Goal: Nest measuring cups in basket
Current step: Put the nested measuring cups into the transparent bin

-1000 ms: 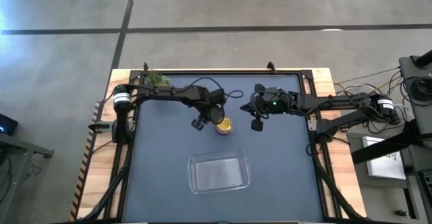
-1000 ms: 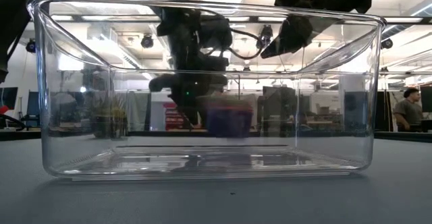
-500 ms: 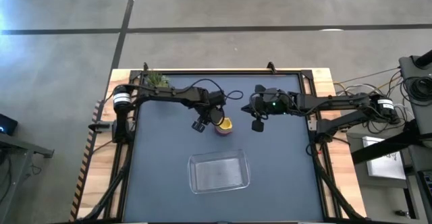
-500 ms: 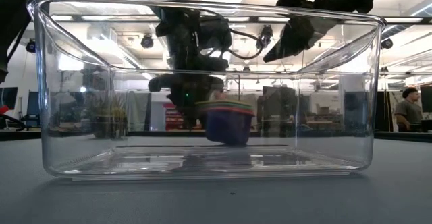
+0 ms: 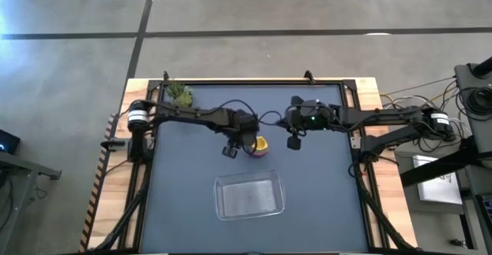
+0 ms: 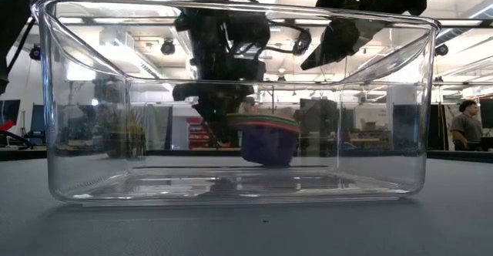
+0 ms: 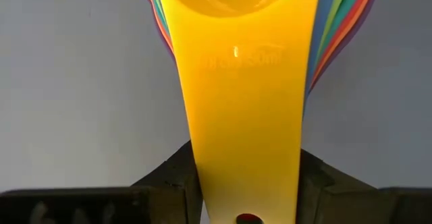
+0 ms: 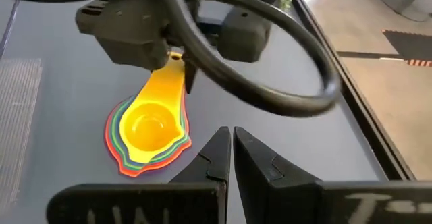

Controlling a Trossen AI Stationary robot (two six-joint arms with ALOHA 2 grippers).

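So the left gripper (image 5: 240, 142) is clamped on the yellow handle of the measuring cups (image 5: 259, 145), all nested in one stack, hanging just above the tabletop (image 5: 323, 186) near the frame's center. The basket (image 5: 248, 194) sits below them in the frame, apart. The right gripper (image 5: 293, 137) hovers beside the stack, fingers pinched together, holding nothing.
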